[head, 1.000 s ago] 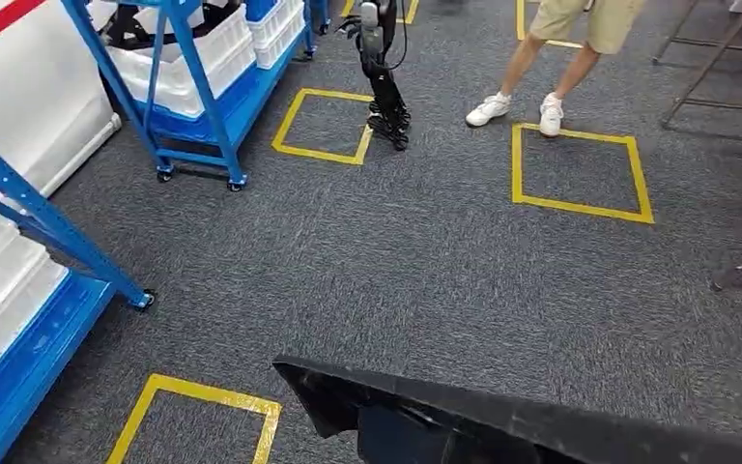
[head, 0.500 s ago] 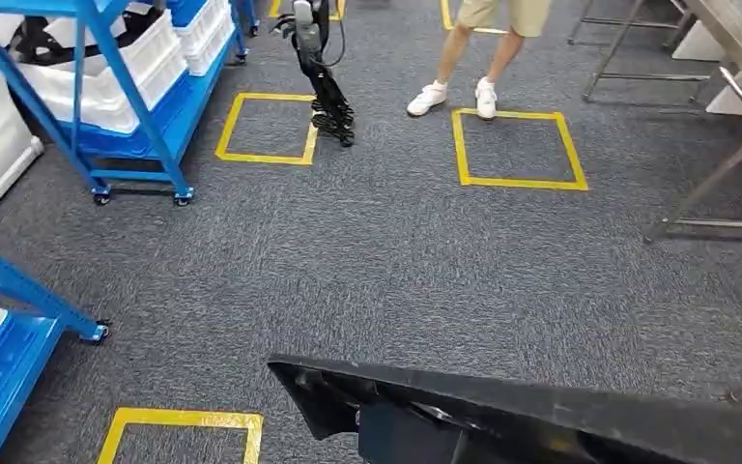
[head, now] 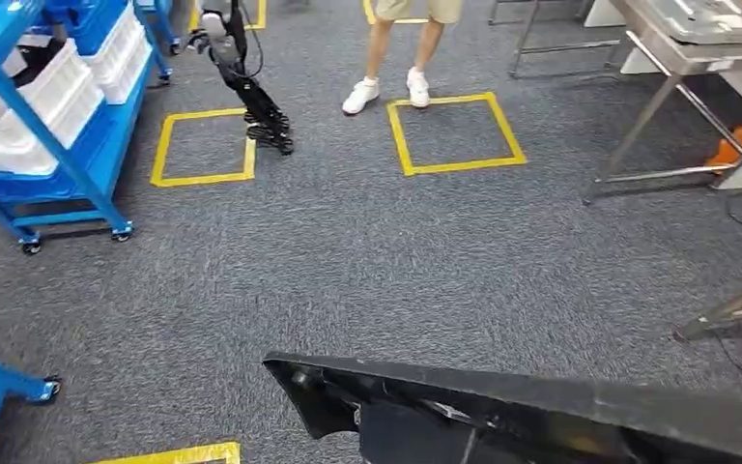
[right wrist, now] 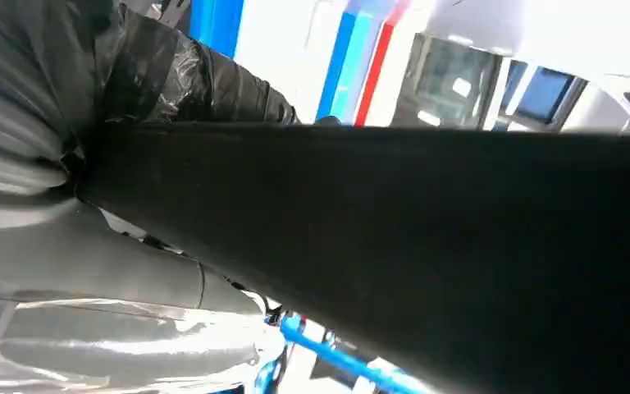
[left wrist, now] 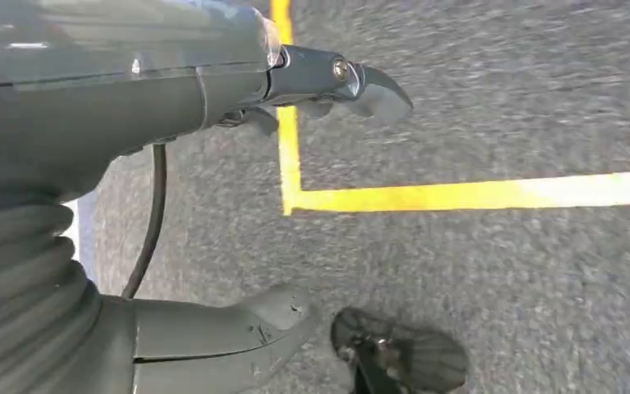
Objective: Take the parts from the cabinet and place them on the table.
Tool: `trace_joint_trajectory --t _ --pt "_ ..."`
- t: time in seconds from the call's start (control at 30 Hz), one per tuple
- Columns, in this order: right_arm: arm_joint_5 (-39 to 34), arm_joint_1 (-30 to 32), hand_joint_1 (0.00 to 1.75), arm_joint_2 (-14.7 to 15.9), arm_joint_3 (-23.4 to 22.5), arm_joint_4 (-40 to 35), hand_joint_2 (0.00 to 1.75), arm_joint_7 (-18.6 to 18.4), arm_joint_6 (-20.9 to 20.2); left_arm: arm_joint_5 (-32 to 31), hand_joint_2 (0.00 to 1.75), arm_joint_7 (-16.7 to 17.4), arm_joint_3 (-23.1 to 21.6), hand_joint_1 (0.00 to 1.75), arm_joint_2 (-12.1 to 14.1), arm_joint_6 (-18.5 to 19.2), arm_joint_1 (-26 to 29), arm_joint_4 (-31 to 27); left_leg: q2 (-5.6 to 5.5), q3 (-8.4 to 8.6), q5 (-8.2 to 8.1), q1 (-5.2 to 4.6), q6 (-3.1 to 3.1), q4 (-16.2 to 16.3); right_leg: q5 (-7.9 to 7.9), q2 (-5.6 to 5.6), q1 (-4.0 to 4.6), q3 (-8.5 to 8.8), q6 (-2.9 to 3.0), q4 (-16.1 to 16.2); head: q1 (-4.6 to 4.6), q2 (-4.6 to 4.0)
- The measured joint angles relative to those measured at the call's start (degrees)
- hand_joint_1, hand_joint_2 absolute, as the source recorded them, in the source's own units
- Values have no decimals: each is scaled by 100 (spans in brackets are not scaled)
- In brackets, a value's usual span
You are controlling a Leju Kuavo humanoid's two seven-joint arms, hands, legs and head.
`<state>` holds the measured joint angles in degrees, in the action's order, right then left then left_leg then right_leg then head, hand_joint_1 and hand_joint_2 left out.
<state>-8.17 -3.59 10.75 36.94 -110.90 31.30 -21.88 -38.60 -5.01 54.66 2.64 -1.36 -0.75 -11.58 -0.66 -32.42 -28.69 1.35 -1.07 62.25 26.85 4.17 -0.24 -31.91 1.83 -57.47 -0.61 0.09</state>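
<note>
A long black part point(head: 541, 411) with a pointed end crosses the bottom of the head view, carried low in front of me. The same black part point(right wrist: 426, 230) runs across the right wrist view. My right hand point(right wrist: 107, 263) holds it from beneath, and the part hides the fingers. My left hand point(left wrist: 172, 107) hangs over the carpet by a corner of yellow floor tape point(left wrist: 426, 195), fingers apart and holding nothing. The steel table point(head: 671, 53) stands at the far right of the head view.
A blue wheeled rack point(head: 68, 184) with white bins stands at the left. Another robot's dark leg point(head: 256, 97) and a person's legs point(head: 386, 58) are ahead, beside yellow floor squares point(head: 454, 135). An orange object point(head: 734, 150) lies under the table.
The camera has swung to the right: racks, floor squares and the person slid left, and the steel table came into view. The black part stays at the bottom of the picture.
</note>
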Motion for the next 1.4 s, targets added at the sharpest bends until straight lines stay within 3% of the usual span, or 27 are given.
trace_joint_trajectory --t 0.03,0.07,0.2,0.27,0.33,0.37,0.4,0.43,0.5,0.53,0.57,0.7,0.77,0.8,0.87,0.9,0.93,1.0,1.03,1.07,1.1,1.2,1.23,1.27,1.3,1.37,1.4 --pt "-4 2 175 -13 0 2 175 -32 11 -4 175 2 0 0 4 0 0 2 -212 158 88 36 -19 -378 19 49 -14 -3 -33 -13 0 0" --pt "-9 -15 175 -17 0 0 175 -37 13 -20 175 7 0 0 2 0 0 2 -302 221 40 5 -19 -513 26 112 7 -22 -67 -43 2 0" --pt "-33 -6 175 -28 0 0 175 -44 57 -66 175 28 4 0 17 0 -43 2 -100 230 103 10 171 -566 -41 324 -21 -86 -192 2 0 0" --pt "-52 -20 175 -28 0 -4 175 -44 79 -85 175 17 9 0 22 0 -50 0 13 234 111 -6 262 -575 290 -197 1 -298 -231 -480 2 0" --pt "-57 -13 175 -31 0 -2 175 -44 96 -90 175 17 13 0 22 0 -13 0 152 225 99 -46 284 -571 731 -361 -14 -755 -267 -1430 2 0" --pt "-57 -2 175 -28 0 0 175 -44 96 -96 175 22 20 0 22 0 -3 0 226 222 95 -61 289 -569 837 -381 -15 -944 -267 -1801 2 0" --pt "-57 4 175 -28 0 0 175 -44 96 -96 175 28 33 0 24 -2 -5 0 289 224 91 -72 289 -569 790 -385 -14 -994 -259 -1883 4 0" --pt "-57 5 175 -28 0 2 175 -46 96 -98 175 31 46 0 24 -4 -15 0 352 230 83 -85 298 -570 628 -388 -8 -909 -238 -1698 2 0" --pt "-57 2 175 -28 0 0 175 -46 96 -101 175 31 57 0 22 -4 -41 0 466 276 56 -99 293 -574 93 -483 40 -357 -147 -652 4 0" --pt "-59 -4 175 -31 0 -2 175 -46 96 -101 175 31 59 0 18 -4 -47 0 513 303 41 -99 285 -580 -69 -743 107 -80 -70 -146 4 0" --pt "-66 -27 175 -31 0 -2 175 -46 94 -101 175 31 61 0 9 -2 -47 2 561 305 18 -133 248 -561 28 -916 185 -14 -39 15 4 0" --pt "-133 -36 175 -37 0 -4 175 -87 57 -120 175 31 72 0 -2 9 -77 0 819 382 -13 -145 155 -610 -26 -636 179 -28 50 95 0 0" --pt "-149 -58 175 -61 2 -7 175 -109 44 -122 175 26 77 0 0 13 -88 0 317 227 -292 -101 119 -222 -85 -531 111 30 86 175 0 0" --pt "-153 -73 175 -78 6 -4 175 -122 42 -125 175 28 83 0 0 13 -72 0 191 42 -500 -81 106 170 -88 -480 107 22 104 168 -2 0" --pt "-160 -68 175 -90 13 0 175 -142 22 -144 175 35 94 0 7 13 -39 0 103 -418 -849 -74 63 1063 -82 -332 107 9 112 149 -2 0" --pt "-160 -67 175 -90 24 13 175 -144 17 -157 175 42 94 0 4 13 -30 0 103 -550 -836 -67 46 1258 -79 -254 106 0 112 126 -2 0" --pt "-162 -67 175 -90 35 20 175 -146 18 -160 175 44 94 0 2 15 -32 0 103 -531 -654 -51 29 1130 -62 -174 99 -1 99 95 -2 0" --pt "-170 -69 175 -90 55 24 175 -153 15 -164 175 44 94 0 2 13 -41 0 51 -184 -105 -18 4 293 -21 -32 72 16 55 38 -2 0" --pt "-179 -72 175 -90 57 24 175 -157 13 -164 175 48 94 0 2 13 -40 0 -91 41 145 6 -12 -219 2 33 53 23 21 7 -2 0" --pt "-192 -75 175 -90 57 33 175 -160 13 -166 175 50 96 0 -13 13 -39 2 -426 123 84 31 -18 -407 14 93 58 4 -16 -5 -2 0" --pt "-205 -96 175 -92 61 35 175 -179 13 -168 175 50 96 0 -17 13 -35 2 -438 176 95 26 35 -517 -1 167 46 -32 -54 -19 2 0" --pt "-258 -93 175 -94 63 35 175 -229 11 -173 175 50 96 0 -22 18 -59 2 -241 171 129 -11 151 -537 -58 365 13 -95 -178 21 0 0" --pt "-267 -89 175 -94 63 35 175 -236 11 -175 175 48 96 0 -33 22 -75 2 -164 179 159 12 205 -575 -9 203 3 -108 -189 -48 -2 0" --pt "-282 -109 175 -92 63 35 175 -234 11 -175 175 41 96 0 -31 22 -75 2 -105 182 154 5 254 -582 147 -132 29 -200 -224 -253 4 0" --pt "-293 -125 175 -94 66 37 175 -240 11 -179 175 39 98 0 -33 22 -63 2 -21 179 148 -9 271 -580 392 -294 16 -401 -261 -655 0 0" --pt "-308 -118 175 -94 68 42 175 -243 11 -181 175 39 98 0 -35 22 -29 2 142 175 134 -25 288 -575 794 -365 -21 -868 -309 -1600 2 0" --pt "-313 -113 175 -92 68 50 175 -243 11 -181 175 39 98 0 -35 22 -25 2 213 176 127 -25 284 -574 830 -372 -35 -1007 -322 -1855 0 0"
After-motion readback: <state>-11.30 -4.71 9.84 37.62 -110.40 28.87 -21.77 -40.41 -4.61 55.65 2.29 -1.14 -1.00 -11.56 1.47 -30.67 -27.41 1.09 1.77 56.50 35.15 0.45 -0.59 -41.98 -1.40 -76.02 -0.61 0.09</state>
